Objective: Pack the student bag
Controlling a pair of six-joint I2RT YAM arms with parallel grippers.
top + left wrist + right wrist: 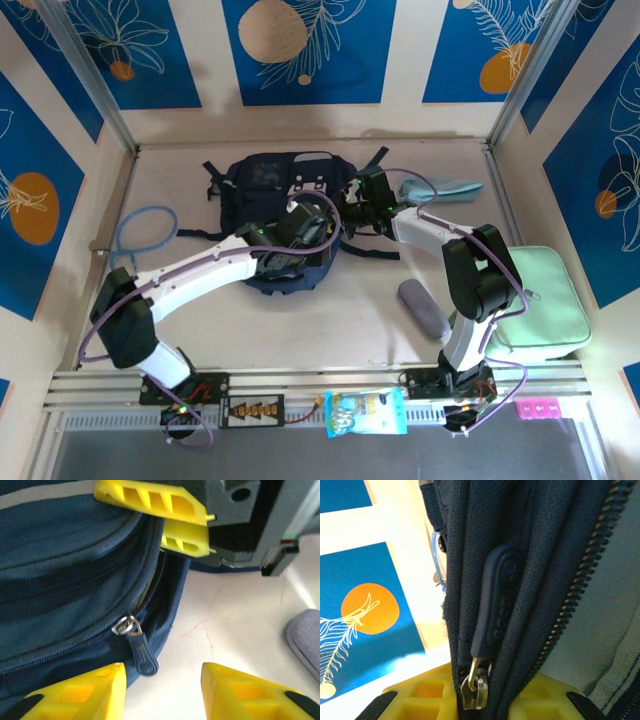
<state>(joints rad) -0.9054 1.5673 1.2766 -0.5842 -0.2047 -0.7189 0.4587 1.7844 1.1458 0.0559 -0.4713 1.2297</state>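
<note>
the student bag [268, 172] lies at the far middle of the counter [330, 320]. its zip pull [140, 654] hangs lengthwise toward your left claw [162, 682], just ahead between the spread fingers, a little left of centre. that arm is the nearer one. the right claw [162, 526] looks pinched on the bag's edge beyond the zip.
</note>
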